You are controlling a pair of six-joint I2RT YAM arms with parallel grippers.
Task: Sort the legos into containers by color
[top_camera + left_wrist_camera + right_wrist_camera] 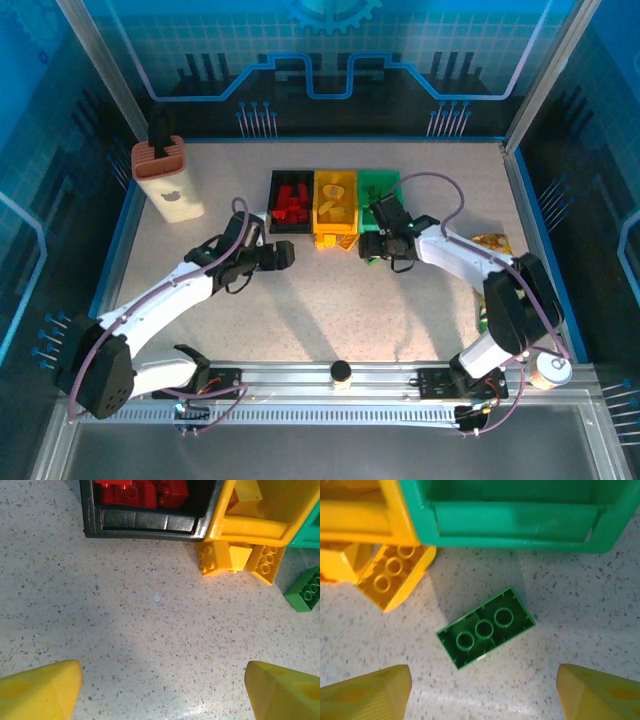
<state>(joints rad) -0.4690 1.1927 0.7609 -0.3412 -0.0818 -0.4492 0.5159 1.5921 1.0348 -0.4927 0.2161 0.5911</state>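
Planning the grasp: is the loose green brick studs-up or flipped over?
Flipped over: the green brick shows its hollow underside with three round tubes facing up, on the table outside the green bin.

**Room in the middle, crowding at the bins**

Wide bare table between the arm bases and the row of bins. Ahead of the left gripper, fingers spread wide: nothing but speckled surface up to the black bin wall. Further right, blocked by yellow legos tucked against the yellow bin. Ahead of the right gripper, likewise spread: one green lego lying free, table showing all round it, green bin wall just beyond. Beige holder at far left, well apart.
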